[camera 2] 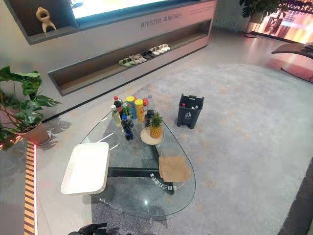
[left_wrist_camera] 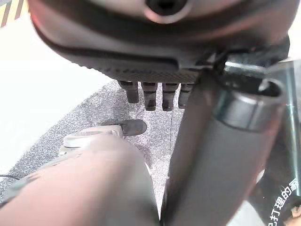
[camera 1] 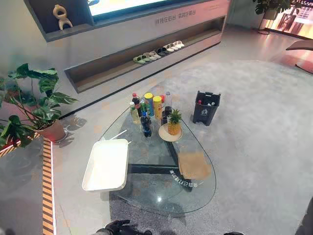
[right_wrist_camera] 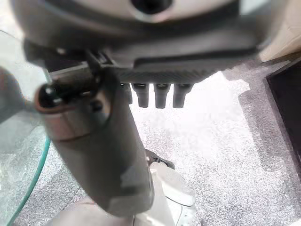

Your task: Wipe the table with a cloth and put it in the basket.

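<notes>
1. Grey carpet [camera 1: 254, 147]: you have wide open floor to the right of the bench and along its near side.
2. Glass bench [camera 1: 161, 200]: rounded three-sided top on a dark frame. The near rim curves, and the glass is bare there.
3. White tray [camera 1: 106, 164]: lies at the bench's left edge.
4. Black basket [camera 1: 206, 107]: stands on the carpet off the bench's far right side, apart from the rim.
5. Brown cloth [camera 1: 194, 165]: lies flat on the right part of the bench, close to the right rim and nearer you than the plate.
6. Pineapple [camera 1: 174, 122] on a plate [camera 1: 164, 134], mid-bench, with bottles [camera 1: 146, 110] clustered just behind it.
7. Left robot hand [left_wrist_camera: 141, 66]: fingers hang straight and loose, holding nothing. It is over the carpet short of the near rim, well apart from the cloth.
8. Right robot hand [right_wrist_camera: 160, 73]: fingers likewise loose and empty, over the carpet beside the glass rim, also well apart from the cloth.
</notes>
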